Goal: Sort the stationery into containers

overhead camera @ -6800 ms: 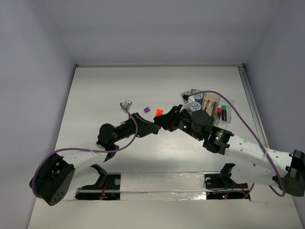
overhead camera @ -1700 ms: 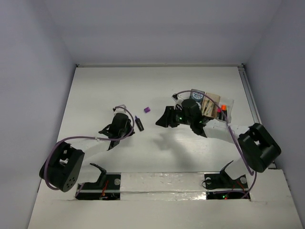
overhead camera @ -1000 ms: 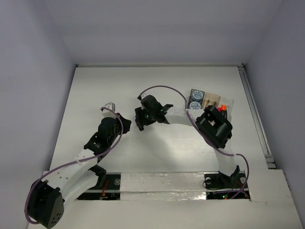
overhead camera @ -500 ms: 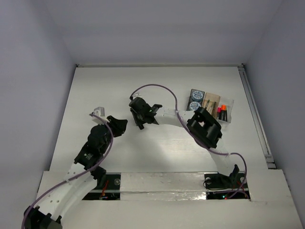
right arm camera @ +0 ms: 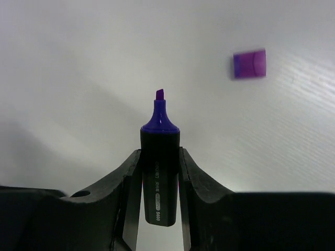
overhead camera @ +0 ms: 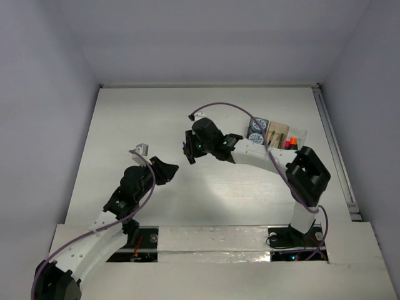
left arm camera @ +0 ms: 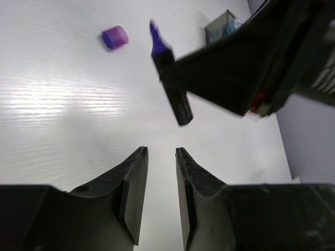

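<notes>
On the right side of the counter (overhead camera: 125,119), the right arm rises from its base at the near edge to a raised elbow. From there it reaches left across the middle, ending at the right end effector (overhead camera: 189,150). The left arm comes up from the near left corner and slants right, and the left end effector (overhead camera: 166,170) points toward the right one. The 2 sit near each other but apart.

In the right wrist view, the right end effector (right arm camera: 159,154) is clamped on a black-bodied marker (right arm camera: 159,178). Its 2 fingers press the barrel from either side, and the bare purple tip sticks out ahead of them, above the counter. In the left wrist view, the left end effector (left arm camera: 160,154) has its fingers a narrow gap apart with nothing between them. The marker (left arm camera: 175,99) hangs tilted ahead of it, held by the other arm.

Plain pale grey walls close in the back and both sides. The counter is white with a faint grain. A clear box (overhead camera: 304,139) stands at the right, just beyond the right forearm. It holds an orange cap (overhead camera: 292,142) and a pink cap (overhead camera: 287,145), with a tan box and round blue-and-white pieces beside it. A loose purple cap (right arm camera: 249,64) lies on the counter, beyond the marker tip and to its right.
</notes>
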Tool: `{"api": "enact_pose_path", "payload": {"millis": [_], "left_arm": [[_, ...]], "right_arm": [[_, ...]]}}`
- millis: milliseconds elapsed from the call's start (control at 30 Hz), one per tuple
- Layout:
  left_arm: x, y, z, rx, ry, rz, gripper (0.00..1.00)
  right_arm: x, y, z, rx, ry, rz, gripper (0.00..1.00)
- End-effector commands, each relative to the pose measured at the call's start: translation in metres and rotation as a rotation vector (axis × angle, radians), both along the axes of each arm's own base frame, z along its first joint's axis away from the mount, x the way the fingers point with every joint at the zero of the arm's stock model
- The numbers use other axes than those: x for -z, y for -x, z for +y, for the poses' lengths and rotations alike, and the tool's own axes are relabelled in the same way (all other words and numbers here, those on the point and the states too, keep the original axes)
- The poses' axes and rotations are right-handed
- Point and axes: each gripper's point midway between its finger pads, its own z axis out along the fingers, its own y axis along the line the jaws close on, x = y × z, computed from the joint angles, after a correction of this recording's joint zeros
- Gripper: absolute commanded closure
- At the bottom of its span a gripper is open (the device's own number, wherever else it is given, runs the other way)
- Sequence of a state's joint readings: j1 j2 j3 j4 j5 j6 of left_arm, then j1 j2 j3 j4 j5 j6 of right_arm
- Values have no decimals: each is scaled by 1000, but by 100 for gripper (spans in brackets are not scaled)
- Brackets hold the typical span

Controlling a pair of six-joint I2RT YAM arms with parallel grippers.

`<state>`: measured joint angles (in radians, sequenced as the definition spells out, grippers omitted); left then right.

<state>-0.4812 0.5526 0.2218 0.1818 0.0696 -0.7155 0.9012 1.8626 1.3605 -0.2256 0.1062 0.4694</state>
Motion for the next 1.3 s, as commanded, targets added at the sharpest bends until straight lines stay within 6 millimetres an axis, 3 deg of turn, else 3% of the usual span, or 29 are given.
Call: {"api": "enact_pose_path", "payload": {"millis": [0,67,133,267,367,633,1067,1267], "left_arm": [[-32,2,-23,125,94,-114,75],[-29,3,-28,152,101,-109,81],[-35,5,-36,194,135,-126,79],[-40,3,-40,208,150,-145,64],[-46,2,-40,207,156,-169,59],[-34,-7,-38,176,125,-130,61],[-37,-19,-34,127,91,-140,63],[-34,-24,-33,98,130,-140,59]], "right_arm": [[-69,-1,26,-45,-253,-61,91],[-74,7,31,-64,-301,-33,91],[-78,14,36,-90,-346,-10,91],[-81,17,43,-112,-390,-1,91],[-78,19,43,-117,-394,10,90],[-80,30,45,-151,-436,37,90],[-93,35,43,-160,-486,24,90],[-90,53,51,-192,-529,71,90]]}}
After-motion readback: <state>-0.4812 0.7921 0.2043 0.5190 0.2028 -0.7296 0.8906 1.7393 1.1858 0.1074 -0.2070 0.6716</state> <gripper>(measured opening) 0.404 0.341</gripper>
